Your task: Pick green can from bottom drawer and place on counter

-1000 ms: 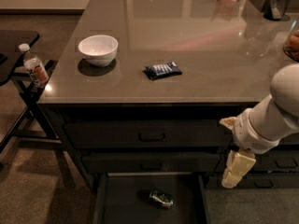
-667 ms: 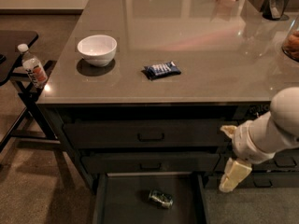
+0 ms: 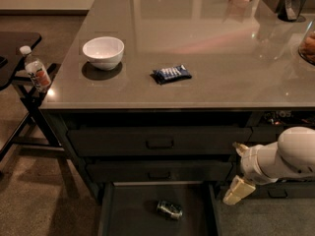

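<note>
The green can [image 3: 170,209] lies on its side in the open bottom drawer [image 3: 130,211], near the middle of its dark floor. My gripper [image 3: 237,170] hangs in front of the cabinet at the right, beside the drawer's right edge and above and to the right of the can. Its two cream fingers stand apart with nothing between them. The counter [image 3: 206,38] spreads above the drawers, glossy grey-brown.
A white bowl [image 3: 103,52] and a blue snack packet [image 3: 171,73] sit on the counter. A clear bottle with an orange label [image 3: 37,73] stands by a black side table [image 3: 15,43] at the left. Two shut handled drawers [image 3: 160,142] sit above the open one.
My arm has come lower and a little closer to the open drawer's right side. The can and the counter's items have not moved.
</note>
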Tool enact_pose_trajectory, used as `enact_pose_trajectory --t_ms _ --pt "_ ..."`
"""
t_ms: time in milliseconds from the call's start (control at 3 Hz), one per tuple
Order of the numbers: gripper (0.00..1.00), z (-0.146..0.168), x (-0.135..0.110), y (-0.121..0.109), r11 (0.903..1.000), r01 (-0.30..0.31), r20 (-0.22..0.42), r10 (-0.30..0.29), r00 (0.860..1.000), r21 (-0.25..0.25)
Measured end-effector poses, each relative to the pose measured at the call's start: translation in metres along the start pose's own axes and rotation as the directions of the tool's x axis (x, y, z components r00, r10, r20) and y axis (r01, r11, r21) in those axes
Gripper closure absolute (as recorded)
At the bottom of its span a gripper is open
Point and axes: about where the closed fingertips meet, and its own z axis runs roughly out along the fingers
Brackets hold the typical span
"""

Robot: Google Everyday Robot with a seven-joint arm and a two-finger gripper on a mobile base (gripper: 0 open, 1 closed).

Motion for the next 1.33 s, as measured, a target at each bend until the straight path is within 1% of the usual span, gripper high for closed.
enact_pose_trajectory --t_ms 333,667,1000,1333 --pt "0.00 0.000 0.000 0.000 1.0000 0.000 0.000 0.000 1.000 0.000" --pt "0.00 0.017 0.003 0.005 0.9998 0.006 0.055 -0.005 0.998 -0.019" --pt "0.00 0.052 0.011 0.018 0.9979 0.013 0.156 -0.003 0.988 -0.064" --pt "0.00 0.094 0.024 0.036 0.9951 0.023 0.240 0.000 0.971 -0.096"
